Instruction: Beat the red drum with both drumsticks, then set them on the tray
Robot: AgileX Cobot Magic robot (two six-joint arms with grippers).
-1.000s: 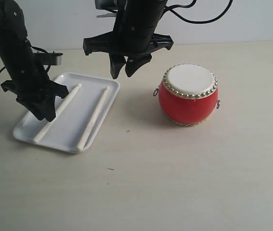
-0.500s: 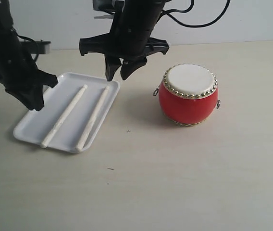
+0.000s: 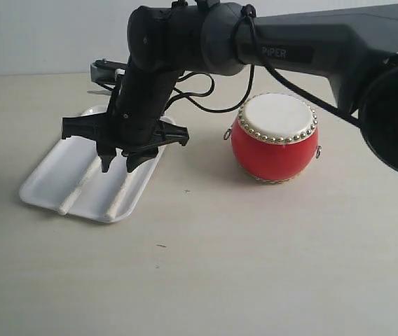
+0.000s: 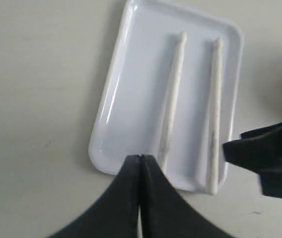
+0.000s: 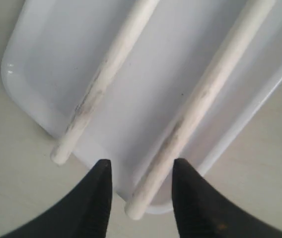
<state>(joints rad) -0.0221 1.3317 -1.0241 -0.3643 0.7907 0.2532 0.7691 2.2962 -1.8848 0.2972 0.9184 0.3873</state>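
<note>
The red drum stands upright on the table, right of the tray. Both drumsticks lie side by side in the tray, one left of the other. My right gripper has reached across and hangs low over the tray, open; the butt end of one drumstick lies below, between its fingers, ungripped. The other drumstick lies beside it. My left gripper is shut and empty, high above the tray and its drumsticks. It is out of the exterior view.
The right arm stretches from the upper right across the drum's back side, with a cable looping under it. Part of the right gripper shows in the left wrist view beside the tray.
The left arm has pulled away to the left, out of the exterior view. The right gripper has moved left and down, from beside the tray to low over the sticks.
</note>
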